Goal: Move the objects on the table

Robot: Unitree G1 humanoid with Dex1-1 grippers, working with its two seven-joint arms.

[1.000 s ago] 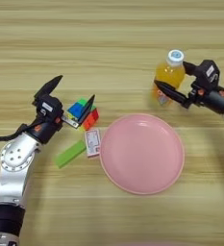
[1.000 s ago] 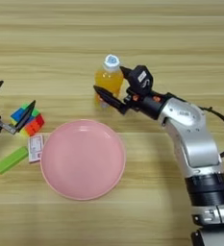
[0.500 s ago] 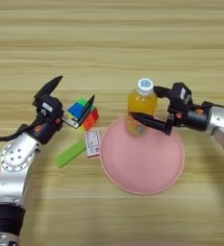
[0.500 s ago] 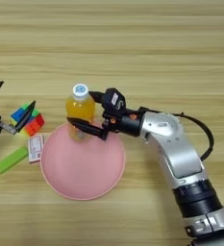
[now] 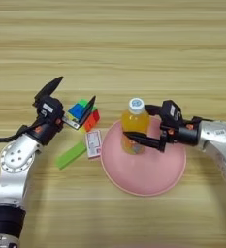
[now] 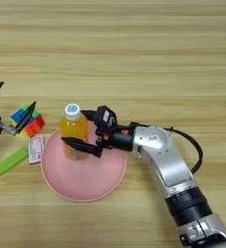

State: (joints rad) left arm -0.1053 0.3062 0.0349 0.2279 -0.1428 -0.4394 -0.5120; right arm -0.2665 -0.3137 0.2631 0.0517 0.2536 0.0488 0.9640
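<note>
Meanwhile, on a light wood-grain surface (image 5: 134, 43) with horizontal plank stripes, the right gripper (image 5: 141, 127) has its two black fingers closed around a small bottle of orange drink with a white cap (image 5: 134, 125). One finger runs across the front of the bottle's lower body, the other passes behind it near the shoulder. The bottle stands upright over the left part of a round pink plate (image 5: 148, 172); whether its base touches the plate cannot be told.

Left of the plate, the left gripper (image 5: 71, 100) has its black fingers spread wide apart, one pointing up and right, the other lying against a multicoloured puzzle cube (image 5: 83, 114) that shows blue, green, red and yellow faces. The fingers hold nothing.

Just below the cube, a flat lime-green rectangular block (image 5: 70, 155) lies slantwise on the surface. A small white-and-red packet (image 5: 92, 143) lies between the block and the plate's rim, touching the block's upper end.
</note>
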